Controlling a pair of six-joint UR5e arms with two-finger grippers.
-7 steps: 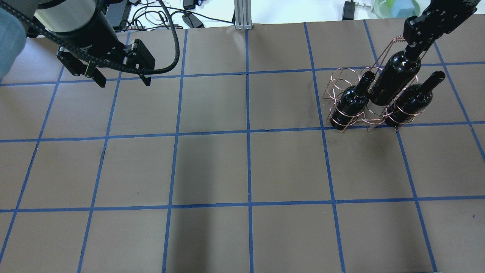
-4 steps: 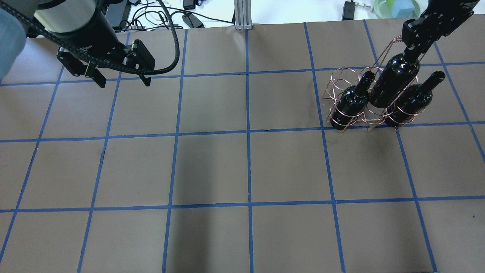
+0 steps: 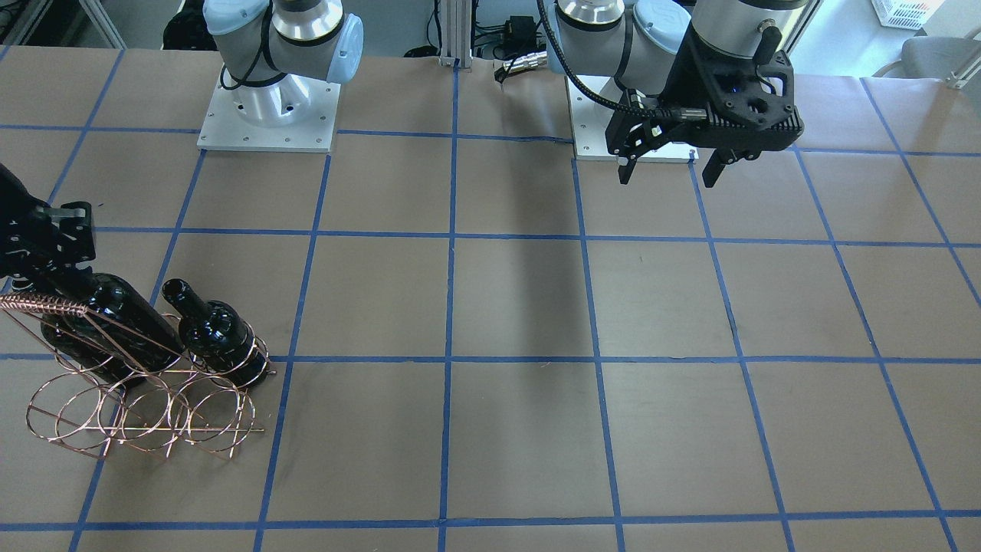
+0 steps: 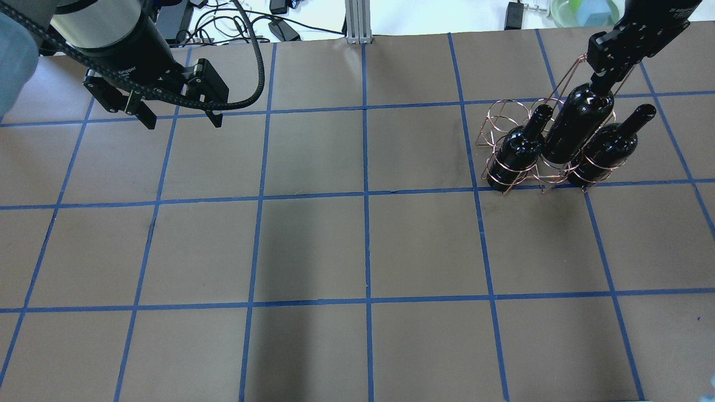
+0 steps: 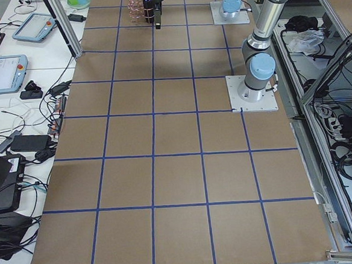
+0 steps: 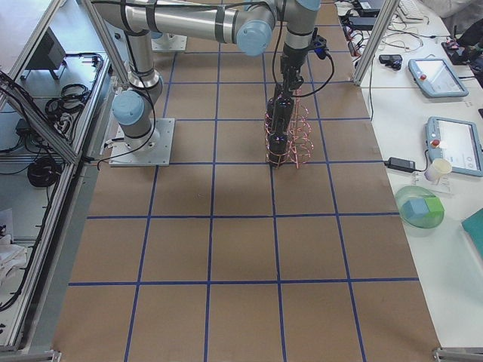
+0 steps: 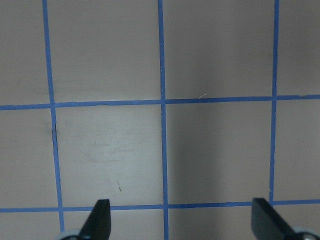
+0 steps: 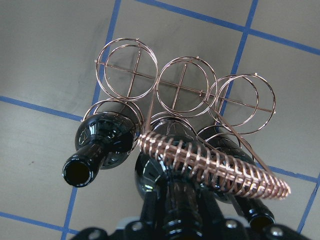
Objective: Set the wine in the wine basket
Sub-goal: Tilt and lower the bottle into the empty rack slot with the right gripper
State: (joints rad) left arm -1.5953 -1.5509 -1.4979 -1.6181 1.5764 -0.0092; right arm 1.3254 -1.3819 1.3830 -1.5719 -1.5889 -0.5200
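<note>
My right gripper (image 4: 608,75) is shut on the neck of a glossy black wine bottle (image 4: 578,125), which stands tilted in the middle loop of the copper wire wine basket (image 4: 501,113) at the table's back right. Two look-alike bottles sit in the loops on either side, one on the left (image 4: 516,151) and one on the right (image 4: 606,146). In the right wrist view the held neck (image 8: 175,200) runs under the coil-wrapped handle (image 8: 215,165). In the front-facing view the gripper (image 3: 57,276) holds the bottle (image 3: 126,322). My left gripper (image 4: 179,114) is open and empty at the back left.
The basket's farther row of loops (image 8: 182,85) holds nothing. Cables and a metal post (image 4: 356,22) lie beyond the table's back edge. A green bowl (image 4: 584,11) sits off the table at the back right. Brown paper with blue tape lines covers the table (image 4: 363,251).
My right gripper has lowered the held bottle deeper into the basket's middle loop. The left arm has not moved.
</note>
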